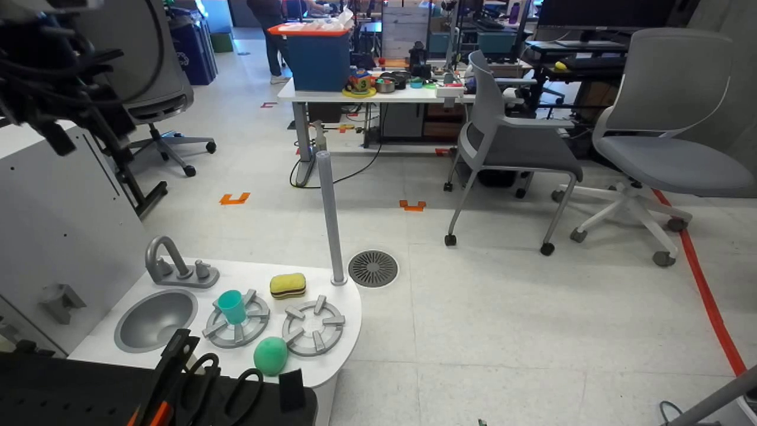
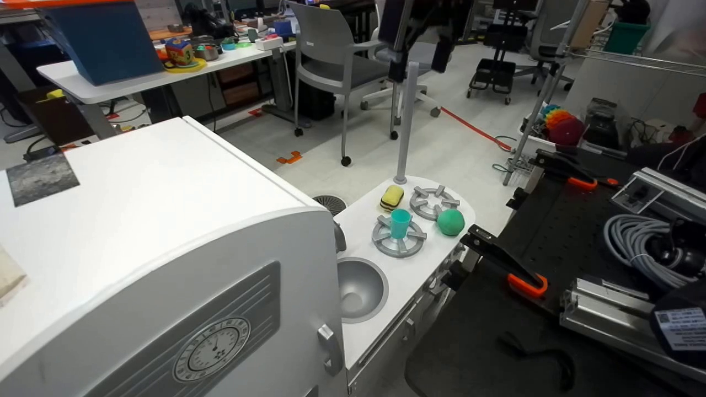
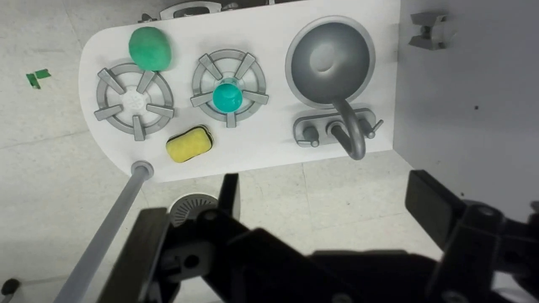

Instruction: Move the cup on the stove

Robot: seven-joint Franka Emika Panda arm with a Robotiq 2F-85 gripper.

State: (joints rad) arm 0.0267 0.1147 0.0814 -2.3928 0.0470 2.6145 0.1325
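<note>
cup [image 3: 227,99] on stove [image 3: 182,86], end effector [image 3: 330,200] spread

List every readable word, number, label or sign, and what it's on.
Nothing is legible for certain.
Dial on the grey panel: markings too small to read.
White label on a black object: print too small.
Toy cube: one character, too blurred to be sure.
Blue bin: white mark, possibly a recycling symbol, blurred.
</note>
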